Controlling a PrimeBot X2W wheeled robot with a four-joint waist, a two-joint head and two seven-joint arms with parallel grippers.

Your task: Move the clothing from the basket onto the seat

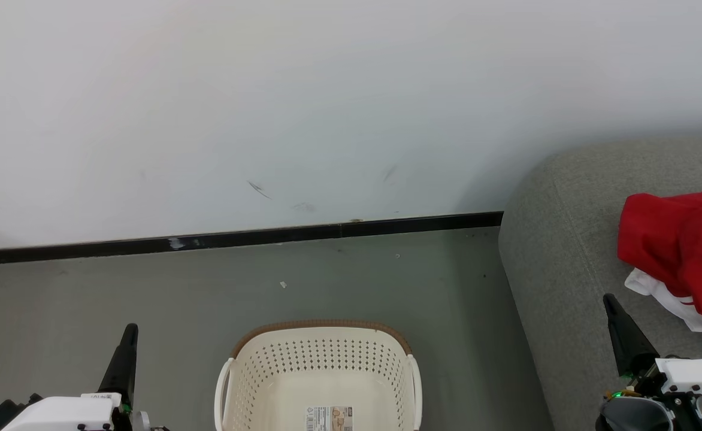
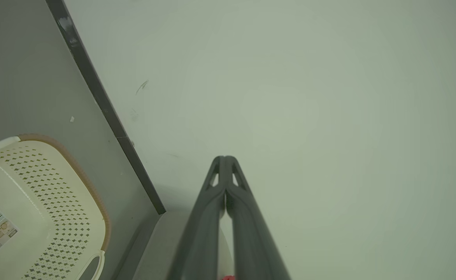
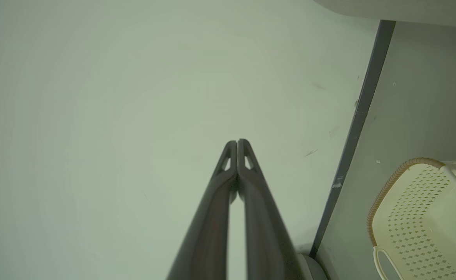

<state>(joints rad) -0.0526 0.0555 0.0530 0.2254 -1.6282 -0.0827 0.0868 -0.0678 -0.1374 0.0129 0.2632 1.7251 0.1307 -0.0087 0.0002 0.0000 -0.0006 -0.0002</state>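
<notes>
The basket (image 1: 321, 365) stood on the grey floor (image 1: 387, 281), its cream perforated walls and brown rim facing up and a label sticker (image 1: 329, 418) plain on its bottom. To the right of the basket, and well apart from it, rose the rounded end of the grey seat (image 1: 560, 269). The clothing (image 1: 680, 239) lay on that seat, farther right of the basket again: a bunched red heap with a white piece poking out of its nearer edge. Beyond the basket a dark skirting board (image 1: 237, 238) ran along the foot of a pale wall (image 1: 327, 90).

The left gripper (image 1: 129, 330) hung left of the basket, apart from it, its two dark fingers pressed together tip to tip and pinching nothing, as its wrist camera confirmed (image 2: 225, 158). The right gripper (image 1: 610, 299) hung right of the basket, over the seat's front part and near the clothing without touching it. Its fingers were likewise closed against each other and empty (image 3: 237, 142).
</notes>
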